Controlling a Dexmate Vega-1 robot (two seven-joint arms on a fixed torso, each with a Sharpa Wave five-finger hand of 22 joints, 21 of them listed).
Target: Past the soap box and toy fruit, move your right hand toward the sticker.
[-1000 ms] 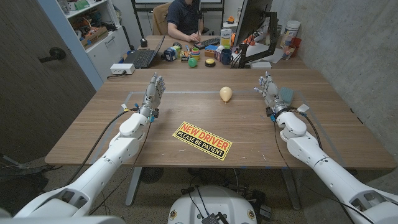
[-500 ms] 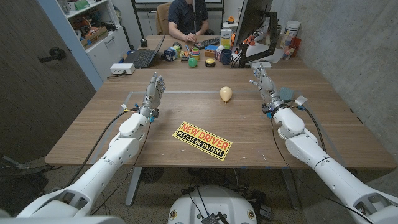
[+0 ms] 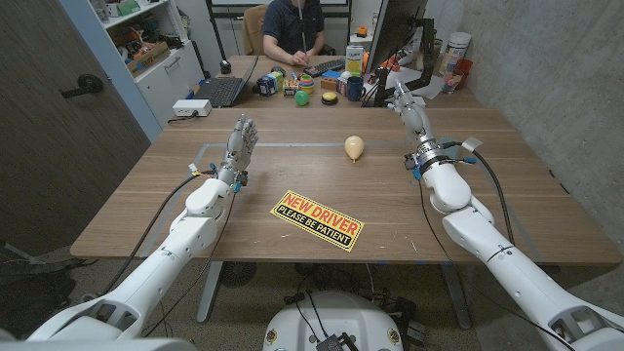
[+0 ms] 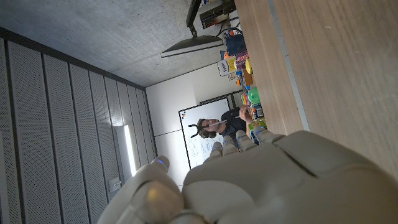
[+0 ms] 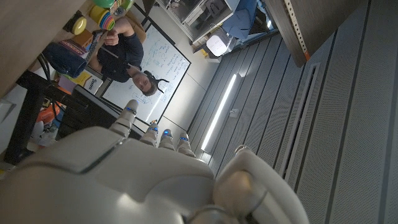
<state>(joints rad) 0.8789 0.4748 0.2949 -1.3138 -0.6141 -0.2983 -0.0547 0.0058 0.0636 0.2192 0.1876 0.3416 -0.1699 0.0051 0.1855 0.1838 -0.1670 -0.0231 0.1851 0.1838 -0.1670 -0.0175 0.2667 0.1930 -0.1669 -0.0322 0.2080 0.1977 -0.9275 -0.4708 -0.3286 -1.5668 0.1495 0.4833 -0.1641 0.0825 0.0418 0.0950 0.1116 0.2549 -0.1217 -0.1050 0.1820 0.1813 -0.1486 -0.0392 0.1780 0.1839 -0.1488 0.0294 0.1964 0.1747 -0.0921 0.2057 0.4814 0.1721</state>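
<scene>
The yellow and black sticker lies flat near the table's front middle. A tan toy fruit stands farther back, between the two arms. My right hand is raised off the table at the far right, fingers stretched toward the far desk and holding nothing; it is well behind and to the right of the sticker. The palm side of this hand shows in the right wrist view. My left hand stands upright left of the sticker, fingers apart and empty, and its palm side shows in the left wrist view.
A second desk abuts the far edge, with a laptop, a dark mug, a green ball and a monitor. A person sits behind it. A concrete wall runs along the right.
My right hand has lifted and swung toward the far desk, turning at the wrist. The teal box seen beside it earlier is now partly covered by that wrist. Left arm, fruit and sticker are unmoved.
</scene>
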